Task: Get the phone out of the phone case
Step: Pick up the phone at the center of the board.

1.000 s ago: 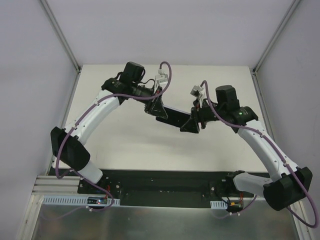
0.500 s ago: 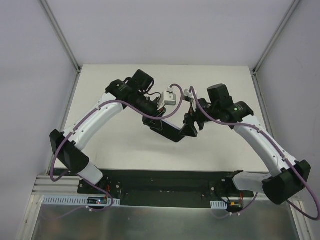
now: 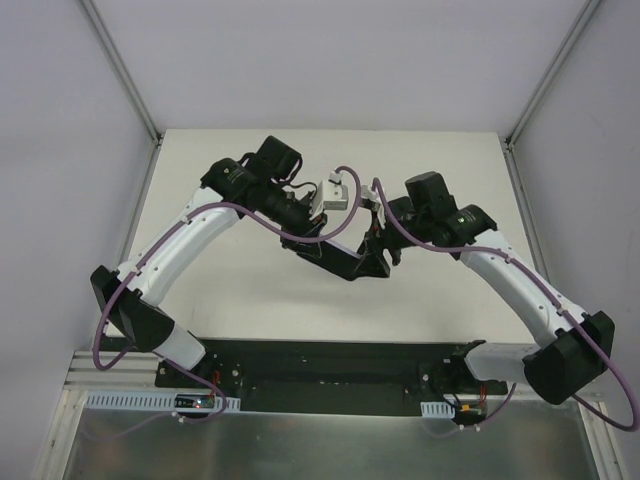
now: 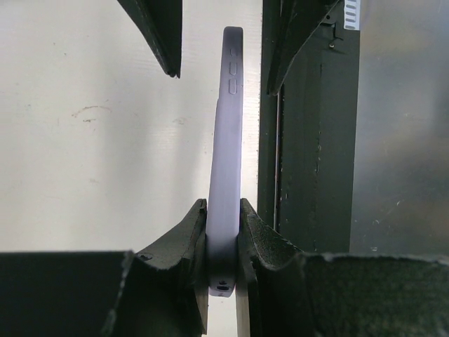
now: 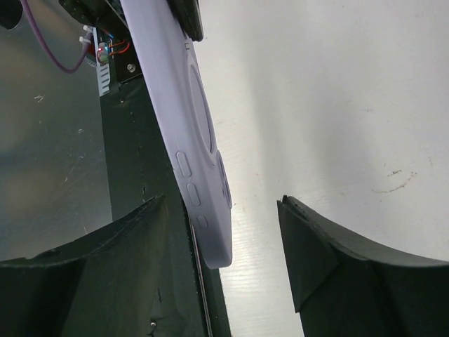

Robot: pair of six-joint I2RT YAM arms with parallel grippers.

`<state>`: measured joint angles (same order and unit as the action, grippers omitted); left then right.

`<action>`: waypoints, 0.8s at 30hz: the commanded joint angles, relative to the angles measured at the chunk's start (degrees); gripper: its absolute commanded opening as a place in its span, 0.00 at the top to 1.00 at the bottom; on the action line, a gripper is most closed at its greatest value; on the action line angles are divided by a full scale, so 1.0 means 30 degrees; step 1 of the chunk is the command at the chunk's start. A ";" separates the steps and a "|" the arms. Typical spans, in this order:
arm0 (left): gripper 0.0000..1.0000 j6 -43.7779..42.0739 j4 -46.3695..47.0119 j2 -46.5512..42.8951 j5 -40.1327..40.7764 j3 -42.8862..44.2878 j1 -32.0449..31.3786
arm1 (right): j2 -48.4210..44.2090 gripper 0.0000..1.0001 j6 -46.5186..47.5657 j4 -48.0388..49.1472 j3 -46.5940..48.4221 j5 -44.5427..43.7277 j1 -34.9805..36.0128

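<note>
Left wrist: left pincer (image 4: 223, 232) clamped on the phone case (image 4: 228, 140); right pincer (image 5: 221, 210) gapes around its end

We see the phone case (image 4: 226, 154) in pale lavender and the counter (image 4: 91, 140) in cream-white with faint grey scuffs. We find the left tool (image 4: 224, 210) and right tool (image 5: 221, 203) matte black.

— What's between the right gripper's (image 5: 221, 210) fingers (image 5: 112, 256)?
— One end of the lilac phone case (image 5: 184, 133), edge-on, side buttons (image 5: 188, 179) showing. Jaws wide apart; it may brush one finger.
</note>
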<state>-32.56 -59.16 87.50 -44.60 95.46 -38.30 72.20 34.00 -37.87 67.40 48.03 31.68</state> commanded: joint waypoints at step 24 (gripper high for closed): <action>1.00 0.1738 0.2285 -0.1102 -0.2300 0.0056 0.0433 | 0.0659 1.00 -0.1488 0.1432 -0.0084 0.2037 0.0338</action>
<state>-29.32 -58.59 87.39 -46.70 95.53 -37.04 73.69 34.74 -32.45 65.56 54.00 33.01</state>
